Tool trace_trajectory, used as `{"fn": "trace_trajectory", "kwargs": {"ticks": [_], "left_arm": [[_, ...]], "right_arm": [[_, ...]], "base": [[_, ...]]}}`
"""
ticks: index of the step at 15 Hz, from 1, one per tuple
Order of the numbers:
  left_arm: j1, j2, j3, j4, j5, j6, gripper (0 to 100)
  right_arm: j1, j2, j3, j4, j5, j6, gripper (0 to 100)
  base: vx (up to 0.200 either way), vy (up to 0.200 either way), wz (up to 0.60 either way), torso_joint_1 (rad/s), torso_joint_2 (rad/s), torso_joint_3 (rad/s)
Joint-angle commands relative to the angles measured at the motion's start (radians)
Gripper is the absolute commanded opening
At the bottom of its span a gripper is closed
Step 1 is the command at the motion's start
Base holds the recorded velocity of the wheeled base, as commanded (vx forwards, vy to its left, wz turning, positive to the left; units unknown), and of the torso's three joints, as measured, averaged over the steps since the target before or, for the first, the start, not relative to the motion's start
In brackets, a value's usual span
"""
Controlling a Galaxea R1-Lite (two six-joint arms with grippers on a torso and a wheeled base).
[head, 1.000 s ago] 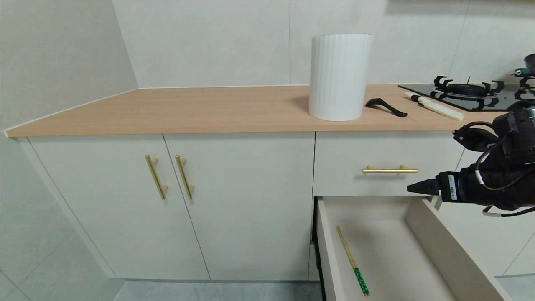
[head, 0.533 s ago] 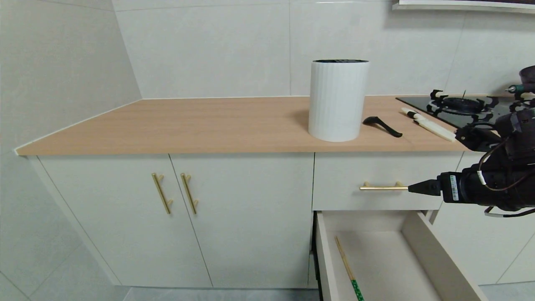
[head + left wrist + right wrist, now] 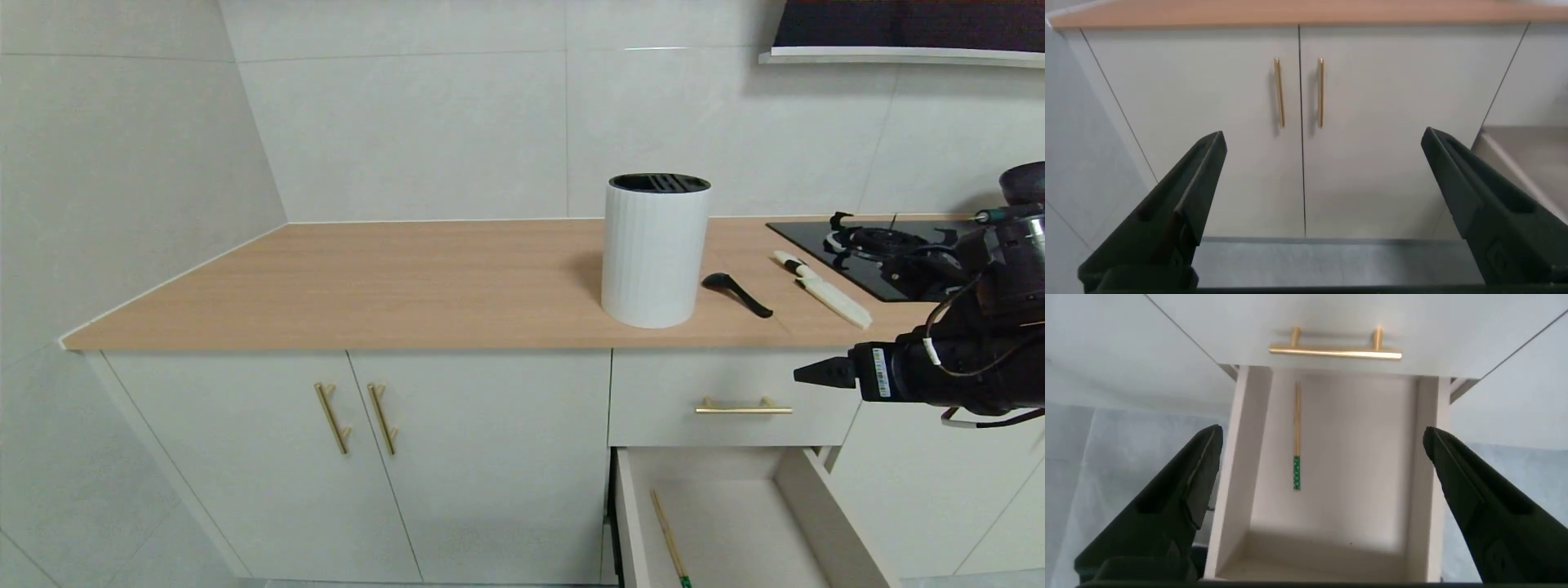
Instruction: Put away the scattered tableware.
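Note:
On the wooden counter [image 3: 408,278] lie a black spoon [image 3: 735,292] and a white knife [image 3: 820,288], just right of a tall white ribbed holder [image 3: 655,253] with a slotted black top. Below them the lower drawer [image 3: 627,523] stands pulled out, with a pair of green-tipped chopsticks [image 3: 669,543] along its left side. My right gripper [image 3: 816,373] hovers in front of the shut upper drawer, above the open one. In the right wrist view, the right gripper [image 3: 1323,498] is open over the drawer [image 3: 1372,482] and the chopsticks [image 3: 1297,437]. My left gripper [image 3: 1323,204] is open and empty, facing the cabinet doors [image 3: 1298,131].
A black gas hob [image 3: 882,245] sits at the counter's right end, beyond the knife. The upper drawer has a gold handle [image 3: 743,407]. Two gold handles [image 3: 355,416] mark the double cabinet doors. Tiled walls close off the back and left.
The head camera has risen, so the counter and drawers sit lower in the picture. My right gripper has come up with it, from the open drawer's rim to the upper drawer front.

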Motion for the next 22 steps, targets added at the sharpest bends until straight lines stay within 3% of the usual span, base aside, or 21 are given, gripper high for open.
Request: {"fn": "trace_trajectory", "kwargs": {"ticks": [1,9,12,13,15,17,18,22], "left_arm": [[0.000,0.000,0.000,0.001,0.000,0.000,100],[0.000,0.000,0.000,0.000,0.000,0.000,100],[0.000,0.000,0.000,0.000,0.000,0.000,100],[0.000,0.000,0.000,0.000,0.000,0.000,100],[0.000,0.000,0.000,0.000,0.000,0.000,100],[0.000,0.000,0.000,0.000,0.000,0.000,100],[0.000,0.000,0.000,0.000,0.000,0.000,100],[0.000,0.000,0.000,0.001,0.000,0.000,100]], "right_arm": [[0.000,0.008,0.003,0.000,0.000,-0.003,100],[0.000,0.028,0.013,-0.006,0.002,-0.020,100],[-0.015,0.112,0.024,-0.152,0.003,-0.084,100],[-0.052,0.215,0.001,-0.302,0.017,-0.124,100],[-0.084,0.378,-0.095,-0.442,0.046,-0.178,100],[-0.089,0.444,-0.171,-0.442,0.082,-0.190,100],[-0.101,0.524,-0.260,-0.442,0.157,-0.198,100],[-0.102,0.643,-0.324,-0.452,0.195,-0.224,100]], "base": [[0.000,0.000,0.00,0.203,-0.48,-0.281],[0.000,0.000,0.00,0.221,-0.49,-0.278],[0.000,0.000,0.00,0.074,-0.15,-0.077],[0.000,0.000,0.00,0.000,0.00,0.000],[0.000,0.000,0.00,0.000,0.00,0.000],[0.000,0.000,0.00,0.000,0.00,0.000],[0.000,0.000,0.00,0.000,0.00,0.000],[0.000,0.000,0.00,0.000,0.00,0.000]]}}
